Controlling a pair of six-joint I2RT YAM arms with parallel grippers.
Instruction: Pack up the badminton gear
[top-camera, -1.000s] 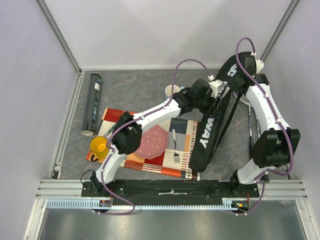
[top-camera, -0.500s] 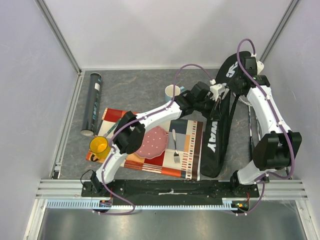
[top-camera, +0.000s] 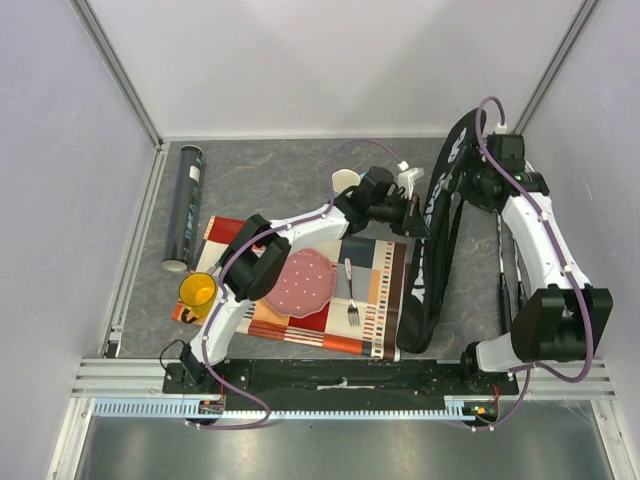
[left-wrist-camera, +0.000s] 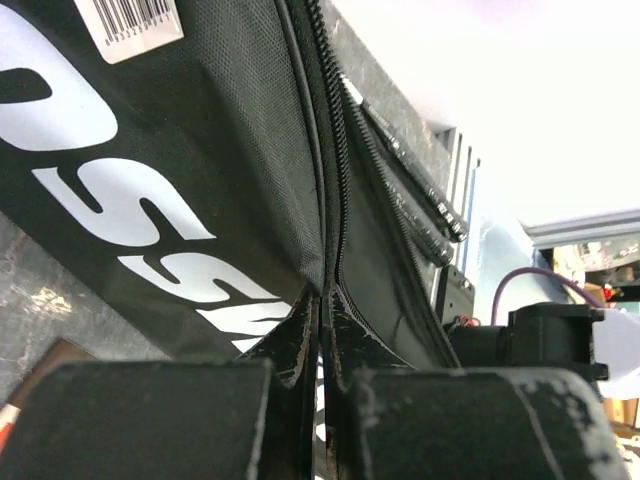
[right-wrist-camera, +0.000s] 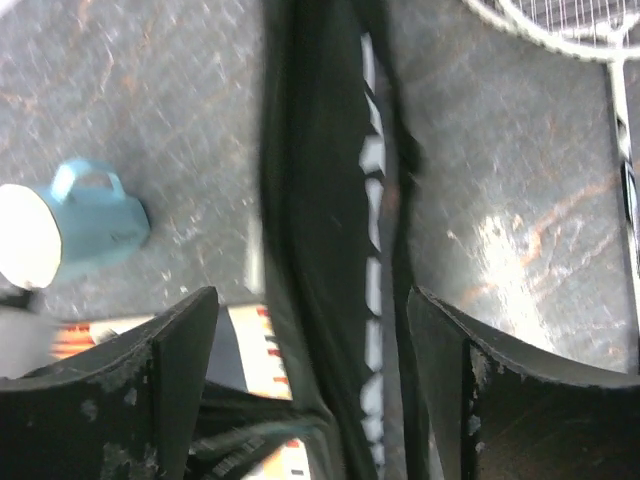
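The long black racket bag with white lettering stands on its edge at the right of the table. My left gripper is shut on the bag's zipper edge, and the lettered side fills the left wrist view. Over the bag's far end hangs my right gripper, open; in its wrist view the bag runs below and between the spread jaws of the gripper. Thin-framed rackets lie right of the bag, with one head showing. The dark tube lies far left.
A light blue cup stands just behind the left wrist. A patterned placemat carries a pink plate and a fork, with a yellow mug at its left end. Walls close in on both sides.
My right gripper has opened and let go of the bag. The left gripper has shut on the bag's edge, and the bag now stands narrower on its edge.
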